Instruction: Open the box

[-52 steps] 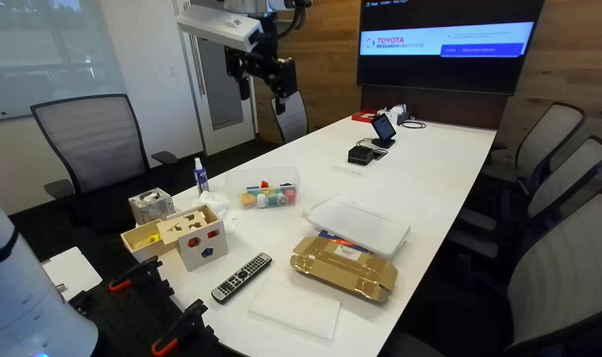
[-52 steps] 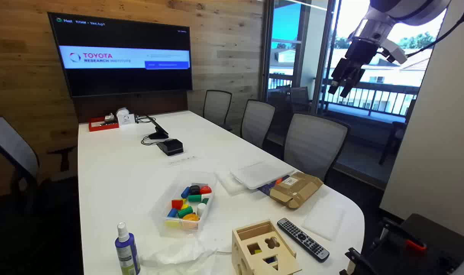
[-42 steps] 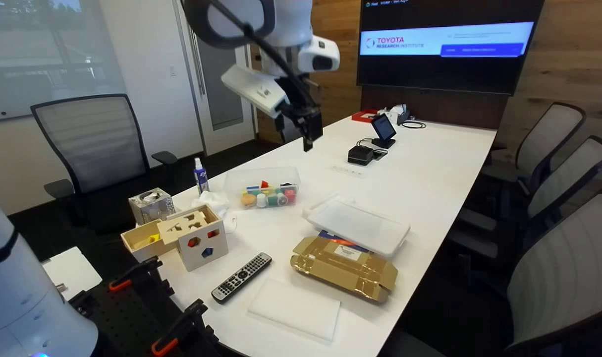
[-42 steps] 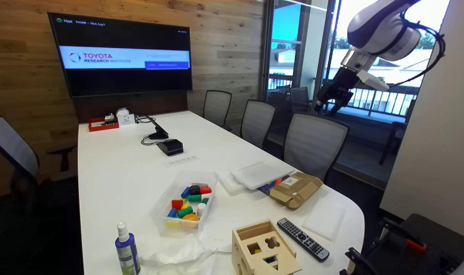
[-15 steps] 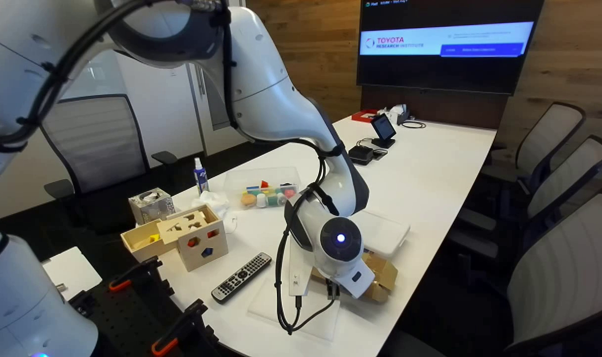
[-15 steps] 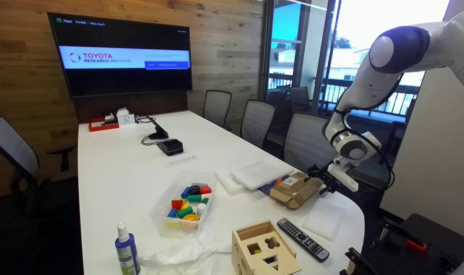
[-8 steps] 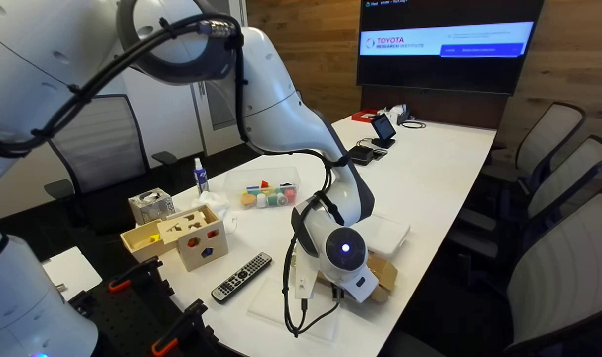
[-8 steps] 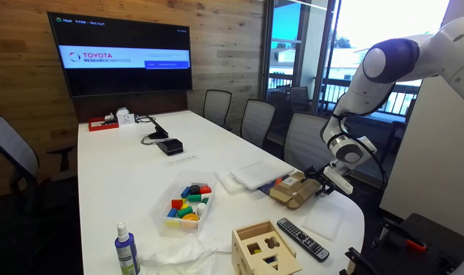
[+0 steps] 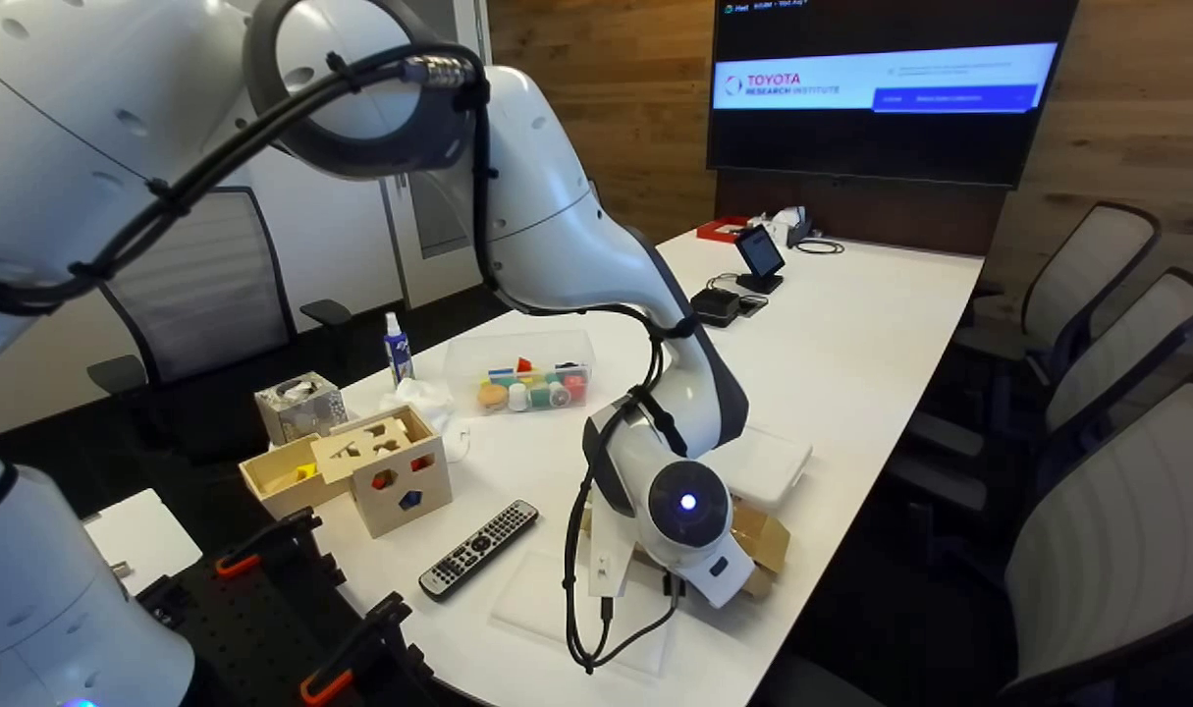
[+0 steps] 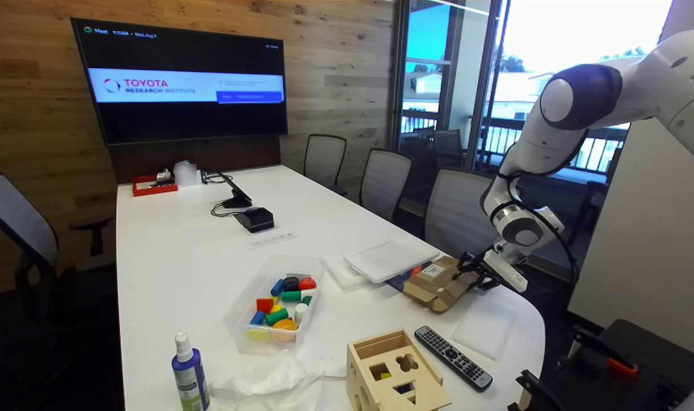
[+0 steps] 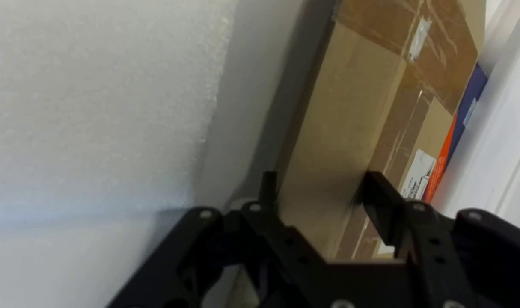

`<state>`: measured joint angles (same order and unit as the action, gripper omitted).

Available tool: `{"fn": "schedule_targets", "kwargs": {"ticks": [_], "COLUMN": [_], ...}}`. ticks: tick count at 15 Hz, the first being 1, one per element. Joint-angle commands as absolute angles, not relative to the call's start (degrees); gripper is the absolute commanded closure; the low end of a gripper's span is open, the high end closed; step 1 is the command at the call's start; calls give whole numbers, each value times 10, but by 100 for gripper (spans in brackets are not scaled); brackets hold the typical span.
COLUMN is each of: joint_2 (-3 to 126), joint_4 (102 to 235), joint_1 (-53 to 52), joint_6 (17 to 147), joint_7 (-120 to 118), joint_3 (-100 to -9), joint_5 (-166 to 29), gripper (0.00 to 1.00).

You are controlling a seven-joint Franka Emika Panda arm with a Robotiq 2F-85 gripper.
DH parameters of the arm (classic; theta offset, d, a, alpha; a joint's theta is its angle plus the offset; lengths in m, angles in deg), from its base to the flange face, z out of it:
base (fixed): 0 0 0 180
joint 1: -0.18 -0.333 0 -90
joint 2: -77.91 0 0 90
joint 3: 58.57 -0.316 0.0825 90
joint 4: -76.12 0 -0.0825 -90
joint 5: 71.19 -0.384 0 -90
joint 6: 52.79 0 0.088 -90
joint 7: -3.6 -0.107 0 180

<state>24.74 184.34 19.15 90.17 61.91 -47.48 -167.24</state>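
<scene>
The box (image 10: 432,288) is a flat tan-brown cardboard box with shiny tape and a white label. It lies closed on the white table and shows large in the wrist view (image 11: 341,107). In an exterior view my arm covers most of it, and only its right end (image 9: 761,538) shows. My gripper (image 11: 319,186) is open at the box's long side. In the wrist view one finger (image 11: 268,188) stands beside the lower edge and the other finger (image 11: 375,190) over the taped top edge. I cannot tell whether they touch. The gripper (image 10: 469,278) also shows in an exterior view.
A whitish plastic lid (image 10: 389,260) and a blue-orange flat item (image 10: 401,281) lie against the box. A white foam sheet (image 10: 484,328) and a remote control (image 10: 453,358) lie nearby. A wooden shape cube (image 9: 400,481) and a spray bottle (image 9: 398,349) stand farther off.
The arm has come down from high above the table to the box's long side. In the last half second it has moved slightly lower and closer. The box has not visibly moved.
</scene>
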Motion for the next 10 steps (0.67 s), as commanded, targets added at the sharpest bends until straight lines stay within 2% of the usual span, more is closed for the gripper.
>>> {"fn": "schedule_targets", "kwargs": {"ticks": [1, 4, 8, 9, 10], "joint_2": [260, 283, 336, 351, 364], "joint_4": [1850, 1868, 1902, 1910, 1917], "joint_1": [187, 180, 154, 145, 136], "joint_6": [887, 891, 911, 914, 922], "joint_7": [646, 660, 660, 649, 643], "joint_3": [-463, -458, -449, -444, -440], "joint_5": [-1693, -1691, -1670, -1652, -1638], "gripper": [76, 100, 96, 100, 98]}}
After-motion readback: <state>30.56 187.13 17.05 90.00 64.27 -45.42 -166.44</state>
